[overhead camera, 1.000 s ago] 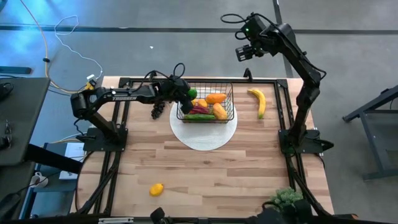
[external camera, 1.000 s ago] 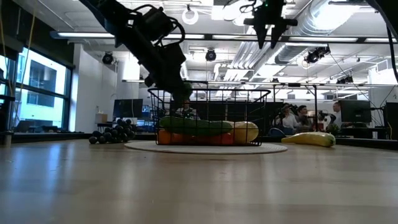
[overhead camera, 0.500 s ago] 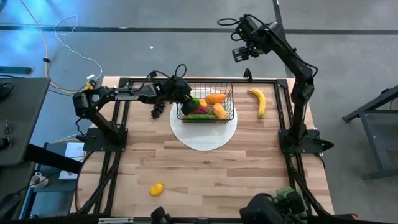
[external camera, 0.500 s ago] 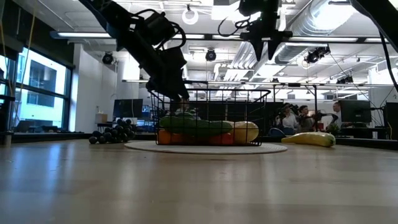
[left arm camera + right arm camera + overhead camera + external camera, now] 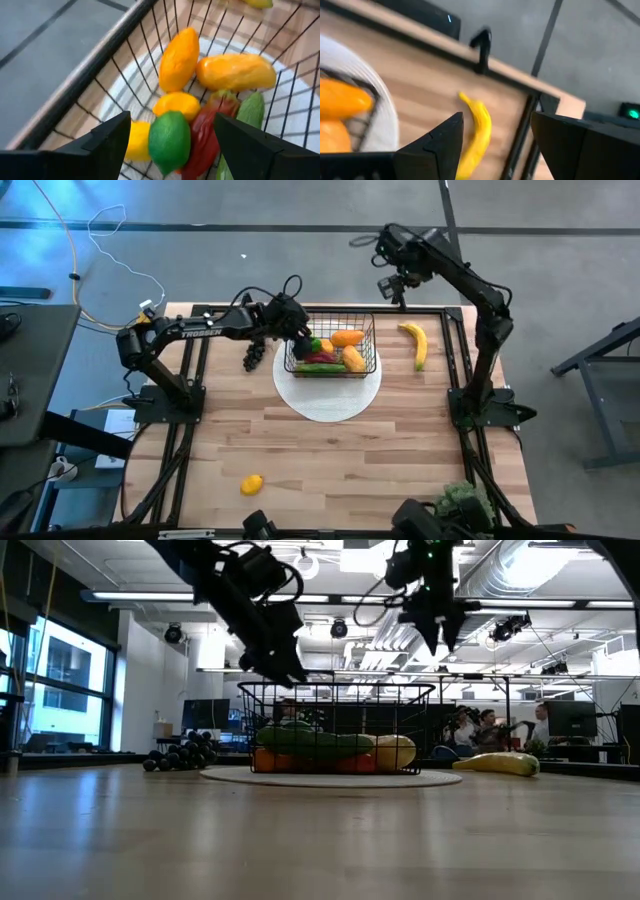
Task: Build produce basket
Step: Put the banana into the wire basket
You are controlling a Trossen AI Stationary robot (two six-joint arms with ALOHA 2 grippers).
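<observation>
Black wire-mesh basket (image 5: 331, 347) sits on flat white round disc (image 5: 328, 387) at the far middle of the wooden surface (image 5: 330, 450). Inside it, per left wrist view: green lime (image 5: 169, 141), red pepper-like piece (image 5: 206, 135), several orange and yellow pieces, a pale green piece at the wall.

Left end effector (image 5: 296, 326) hovers above the basket's left rim, fingers spread, nothing between them; the lime lies directly below.

Right end effector (image 5: 392, 280) is raised over the far edge of the surface, aimed toward the yellow toy banana (image 5: 415, 343), which lies outside the basket on its right. Fingers apart, empty.

Still outside: dark grape cluster (image 5: 254, 356) just left of the basket, yellow lemon (image 5: 251, 484) well apart at the near side.

Risks, as judged:
- left fingers sit close to the wire rim; pulling away low could snag it and drag the light basket off the disc
- banana lies near the frame rail; an off-centre descent could pinch only its curved end, letting it rotate or slip
- both arms converging on the basket together could collide
</observation>
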